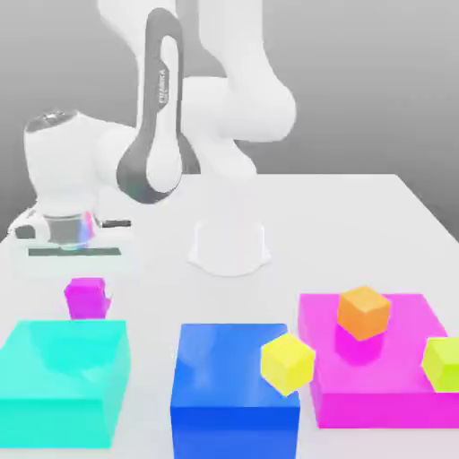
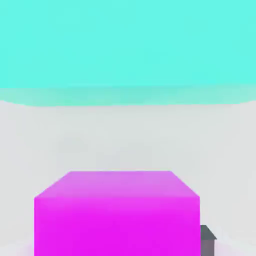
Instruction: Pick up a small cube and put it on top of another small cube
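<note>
the small magenta cube (image 1: 86, 297) is above the white surface (image 1: 359, 215), at about twelve o'clock of the big cyan block (image 1: 63, 381) and just beside that block's far edge. in the hand view the cube (image 2: 117, 212) is close up, with a dark fingertip (image 2: 207, 239) showing just beside one lower corner and the cyan block (image 2: 128, 45) beyond it. whether the fingertip touches the cube cannot be told. the hand (image 1: 72, 240) hangs above the cube, at about twelve o'clock of it in the exterior view. its fingers are apart by the cube's width.

at three o'clock of the cyan block stands a big blue block (image 1: 233, 390) with a small yellow cube (image 1: 287, 362) at its near right corner. further toward three o'clock lies a flat magenta block (image 1: 376, 372), carrying a small orange cube (image 1: 363, 312) and a small lime cube (image 1: 443, 363).
</note>
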You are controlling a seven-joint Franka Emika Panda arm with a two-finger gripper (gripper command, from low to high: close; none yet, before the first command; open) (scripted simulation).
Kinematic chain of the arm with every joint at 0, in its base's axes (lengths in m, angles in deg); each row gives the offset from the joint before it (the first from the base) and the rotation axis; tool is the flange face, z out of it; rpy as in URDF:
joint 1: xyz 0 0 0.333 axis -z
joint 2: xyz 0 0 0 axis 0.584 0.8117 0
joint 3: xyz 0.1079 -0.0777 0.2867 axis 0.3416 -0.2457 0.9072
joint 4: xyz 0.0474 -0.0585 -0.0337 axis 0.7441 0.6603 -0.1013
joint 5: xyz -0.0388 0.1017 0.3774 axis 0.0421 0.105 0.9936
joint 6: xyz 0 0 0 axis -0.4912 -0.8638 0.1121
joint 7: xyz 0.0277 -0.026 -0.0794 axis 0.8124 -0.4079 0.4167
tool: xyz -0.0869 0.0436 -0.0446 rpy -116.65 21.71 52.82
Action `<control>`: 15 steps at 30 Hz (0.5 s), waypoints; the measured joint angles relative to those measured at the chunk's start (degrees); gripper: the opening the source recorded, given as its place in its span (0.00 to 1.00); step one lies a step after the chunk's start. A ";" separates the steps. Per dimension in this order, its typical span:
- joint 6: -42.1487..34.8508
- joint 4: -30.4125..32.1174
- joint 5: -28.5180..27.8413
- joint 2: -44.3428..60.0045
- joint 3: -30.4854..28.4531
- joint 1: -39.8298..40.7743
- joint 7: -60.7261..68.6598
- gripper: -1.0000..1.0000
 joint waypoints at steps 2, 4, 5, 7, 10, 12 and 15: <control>-2.61 -3.20 4.13 0.72 -1.45 -0.99 -2.98 0.00; -5.47 -6.09 5.56 0.59 -1.35 -0.37 -7.31 0.00; -6.84 -7.14 5.26 0.17 -0.34 1.28 -9.46 0.00; -9.08 -8.55 4.18 -0.87 4.11 1.15 -13.26 0.00; -13.21 -11.34 1.92 -2.57 9.75 -10.02 -19.91 0.00; -15.91 -13.13 0.34 -3.73 12.34 -14.01 -24.28 0.00; -19.85 -15.67 -1.99 -5.45 16.46 -19.11 -30.72 0.00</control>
